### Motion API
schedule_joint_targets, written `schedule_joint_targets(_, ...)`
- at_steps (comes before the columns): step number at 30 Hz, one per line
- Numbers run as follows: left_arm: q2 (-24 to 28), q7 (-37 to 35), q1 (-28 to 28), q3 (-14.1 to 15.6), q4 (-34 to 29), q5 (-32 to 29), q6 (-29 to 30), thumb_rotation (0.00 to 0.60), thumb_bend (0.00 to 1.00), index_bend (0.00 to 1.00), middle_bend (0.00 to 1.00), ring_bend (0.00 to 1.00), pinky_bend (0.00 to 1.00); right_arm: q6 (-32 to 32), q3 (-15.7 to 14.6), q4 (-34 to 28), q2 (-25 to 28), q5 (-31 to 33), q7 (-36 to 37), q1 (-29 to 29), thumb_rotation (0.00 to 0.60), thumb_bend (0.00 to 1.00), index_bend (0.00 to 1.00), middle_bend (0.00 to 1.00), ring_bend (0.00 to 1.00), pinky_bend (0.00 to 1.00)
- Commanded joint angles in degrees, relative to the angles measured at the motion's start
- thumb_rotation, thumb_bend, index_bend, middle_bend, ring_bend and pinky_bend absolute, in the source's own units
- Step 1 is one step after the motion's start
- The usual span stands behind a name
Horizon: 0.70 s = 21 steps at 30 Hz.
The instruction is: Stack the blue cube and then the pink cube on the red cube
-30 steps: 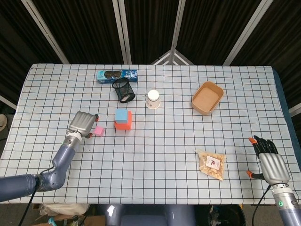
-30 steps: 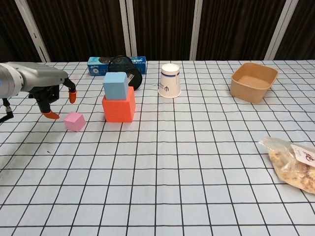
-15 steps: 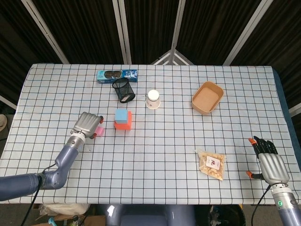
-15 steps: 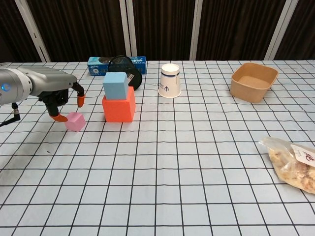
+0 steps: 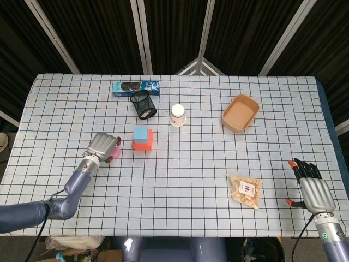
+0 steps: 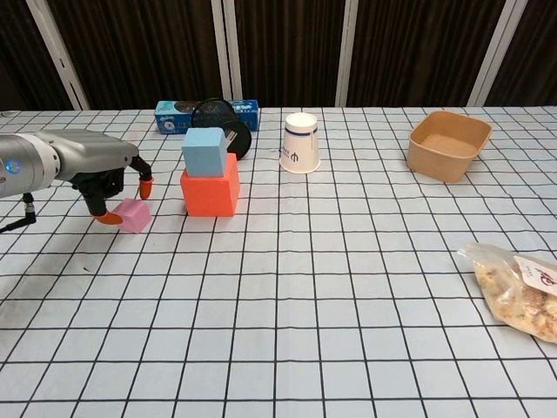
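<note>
While the right hand (image 5: pixel 313 185) waits at the near right corner of the checkered table (image 5: pixel 185 180), its fingers are spread and it holds nothing; only the head view shows it. Near it, a little further in, a clear snack bag (image 6: pixel 520 290) lies flat on the cloth.

On the other side, the left hand (image 6: pixel 103 178) is lowered over the pink cube (image 6: pixel 133 214). Its orange fingertips (image 6: pixel 110 218) stand on both sides of the cube, one at the near left edge and one at the far side. If they really press on the cube cannot be told. The cube rests on the table, just left of the stack.

Beside it stands the red cube (image 6: pixel 210 192), with the blue cube (image 6: pixel 204 150) on top, placed toward the back left of it.

Further away come the black mesh cup (image 5: pixel 143 104), lying on its side, the white paper cup (image 6: pixel 299 143) turned upside down, and the brown paper bowl (image 6: pixel 448 144) at the right. Farthest is the blue cookie box (image 5: pixel 135 87).
</note>
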Motion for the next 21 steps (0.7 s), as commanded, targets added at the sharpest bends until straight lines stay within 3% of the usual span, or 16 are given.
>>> schedule_joint_targets(1,-0.1,-0.2,0.0,0.0,0.1,0.3,0.0,0.6,0.31,0.37,0.85,0.67,0.69,-0.1,0.0,0.0,0.0,0.1,-0.1,0.1,0.6,0.09,0.0,0.04,0.02,0.0)
schedule_joint_targets(21,-0.9,-1.0,0.2,0.3,1.4,0.8,-0.2,0.6,0.32,0.39,0.85,0.67,0.69,-1.2,-0.2,-0.2,0.0,0.6,0.0,0.5,0.6,0.09,0.0,0.04,0.02,0.0)
